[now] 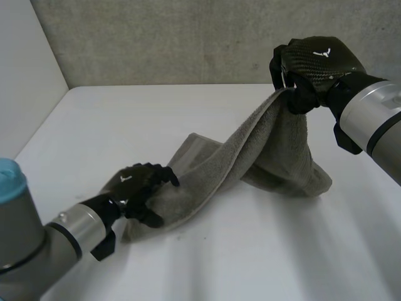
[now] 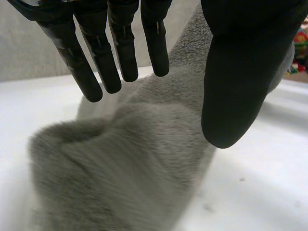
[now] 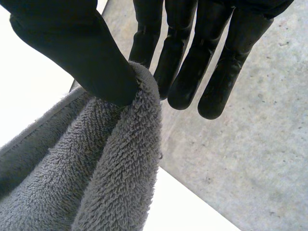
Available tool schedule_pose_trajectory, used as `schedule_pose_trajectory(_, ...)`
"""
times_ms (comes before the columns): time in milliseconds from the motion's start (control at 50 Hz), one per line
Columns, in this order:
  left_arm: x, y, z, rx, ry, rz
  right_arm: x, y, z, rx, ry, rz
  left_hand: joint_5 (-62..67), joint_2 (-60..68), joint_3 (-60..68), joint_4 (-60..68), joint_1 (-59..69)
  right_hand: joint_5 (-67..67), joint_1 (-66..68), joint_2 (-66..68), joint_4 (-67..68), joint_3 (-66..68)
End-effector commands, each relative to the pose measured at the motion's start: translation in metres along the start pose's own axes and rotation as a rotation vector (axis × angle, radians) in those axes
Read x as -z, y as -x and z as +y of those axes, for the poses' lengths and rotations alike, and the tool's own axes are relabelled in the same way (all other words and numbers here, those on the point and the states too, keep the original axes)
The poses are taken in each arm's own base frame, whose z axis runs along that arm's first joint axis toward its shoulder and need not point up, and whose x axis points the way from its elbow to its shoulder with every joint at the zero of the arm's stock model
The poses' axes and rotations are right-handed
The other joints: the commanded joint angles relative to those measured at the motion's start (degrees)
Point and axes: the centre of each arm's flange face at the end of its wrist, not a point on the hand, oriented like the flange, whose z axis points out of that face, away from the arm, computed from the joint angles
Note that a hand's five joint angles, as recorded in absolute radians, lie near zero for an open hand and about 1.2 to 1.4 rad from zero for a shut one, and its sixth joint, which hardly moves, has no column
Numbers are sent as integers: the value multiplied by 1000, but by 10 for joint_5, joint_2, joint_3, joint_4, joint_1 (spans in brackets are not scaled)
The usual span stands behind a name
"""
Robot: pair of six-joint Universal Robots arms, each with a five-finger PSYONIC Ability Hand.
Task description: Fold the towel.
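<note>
White table (image 1: 263, 251), grey concrete wall behind. Near left, my left hand (image 1: 135, 188) moves just above the towel's (image 1: 250, 147) low end; its wrist view shows my fingers (image 2: 94, 67) straight, thumb spread apart. From there the towel runs far-right, rising to my raised right hand (image 1: 313, 63), where thumb and fingers pinch its top end.

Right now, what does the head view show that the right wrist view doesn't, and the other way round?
From the head view: the left hand at the low end of the towel on the white table, its arm, and the towel sloping up from there to the raised right hand. From the right wrist view: the grip up close, the thumb pressing a bunched fold of towel against a finger. In both: the right hand, the grey towel and the concrete wall.
</note>
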Motion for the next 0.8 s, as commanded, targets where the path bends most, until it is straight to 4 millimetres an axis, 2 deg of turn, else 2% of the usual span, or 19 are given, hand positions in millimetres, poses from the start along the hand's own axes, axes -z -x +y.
schedule_pose_trajectory(20, 4, -21, 16, 19, 4, -147, 0, 2, 10, -10, 16, -3, 49, 48, 48, 48, 48, 139, 244, 127, 119, 121)
schedule_pose_trajectory(120, 1, -18, 25, 1, 19, -240, 1, 3, 17, -13, 31, -6, 35, 35, 35, 34, 35, 139, 244, 127, 119, 121)
schedule_pose_trajectory(240, -4, -21, 38, -13, 59, -235, 2, 4, 23, -13, 31, -6, 10, 9, 10, 9, 9, 139, 244, 127, 119, 121)
schedule_pose_trajectory(460, -23, -20, 52, -43, 39, -237, 4, 4, 17, -10, 12, -3, 13, 13, 13, 12, 13, 139, 244, 127, 119, 121)
schedule_pose_trajectory(500, -26, -17, 51, -94, 16, -268, 5, 4, 16, -11, 9, -2, 127, 126, 127, 126, 126, 139, 244, 127, 119, 121)
schedule_pose_trajectory(520, -26, -17, 51, -94, 16, -268, 5, 4, 16, -11, 9, -2, 128, 127, 127, 127, 127, 139, 244, 127, 119, 121)
schedule_pose_trajectory(560, -31, -13, 43, -150, -52, -304, 6, 4, 15, -10, 6, -1, 319, 318, 318, 318, 318, 139, 244, 127, 119, 121)
schedule_pose_trajectory(620, -35, -13, 38, -179, -95, -308, 6, 3, 15, -10, 5, 2, 390, 390, 390, 389, 389, 139, 244, 127, 119, 121)
schedule_pose_trajectory(640, -39, -12, 36, -209, -125, -311, 6, 3, 15, -10, 5, 3, 460, 459, 460, 459, 459, 139, 244, 127, 119, 121)
schedule_pose_trajectory(720, -48, -6, 38, -292, -150, -326, 5, 2, 14, -9, 3, 5, 487, 487, 487, 486, 487, 139, 244, 127, 119, 121)
schedule_pose_trajectory(800, -48, -4, 39, -332, -140, -329, 5, 0, 14, -7, 1, 12, 487, 487, 487, 486, 487, 139, 244, 127, 119, 121)
